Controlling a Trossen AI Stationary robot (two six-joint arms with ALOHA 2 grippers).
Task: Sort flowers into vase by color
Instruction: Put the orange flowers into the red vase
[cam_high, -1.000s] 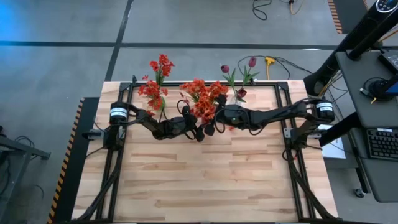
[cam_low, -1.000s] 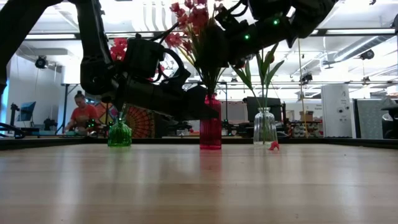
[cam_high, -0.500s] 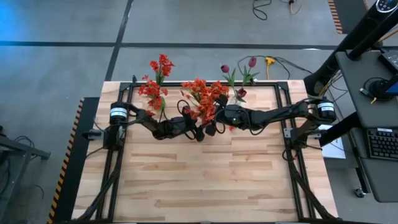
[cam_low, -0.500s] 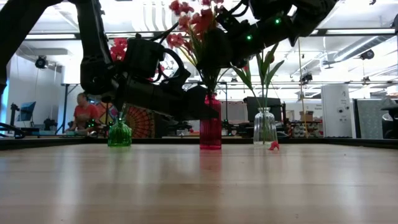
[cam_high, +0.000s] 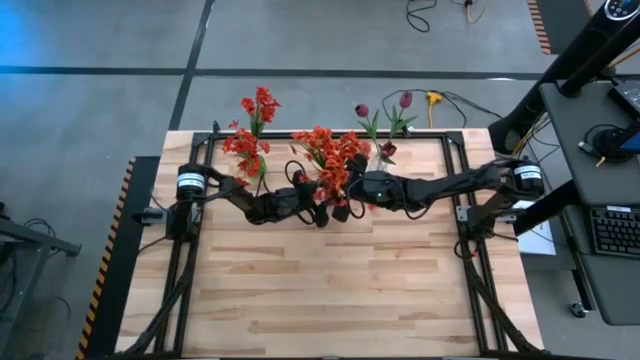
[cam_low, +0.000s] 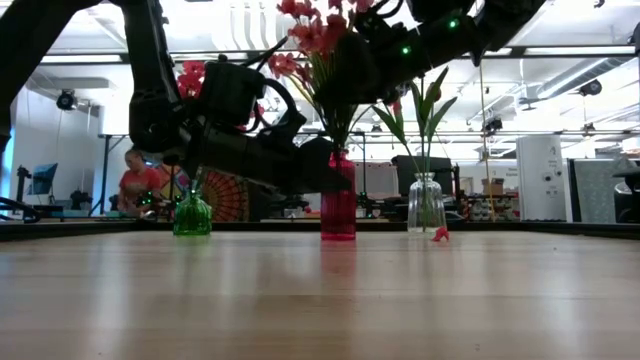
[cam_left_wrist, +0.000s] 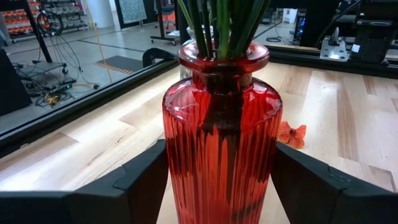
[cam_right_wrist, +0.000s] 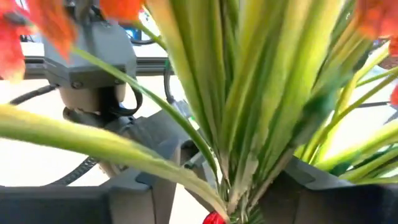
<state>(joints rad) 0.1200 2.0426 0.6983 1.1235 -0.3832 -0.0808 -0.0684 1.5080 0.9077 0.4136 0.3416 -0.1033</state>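
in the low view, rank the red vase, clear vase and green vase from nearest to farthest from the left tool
1. Red vase: in the middle, standing between the left tool's two fingers.
2. Green vase: off to the picture's left, under the left arm.
3. Clear vase: to the right, beyond the red vase.
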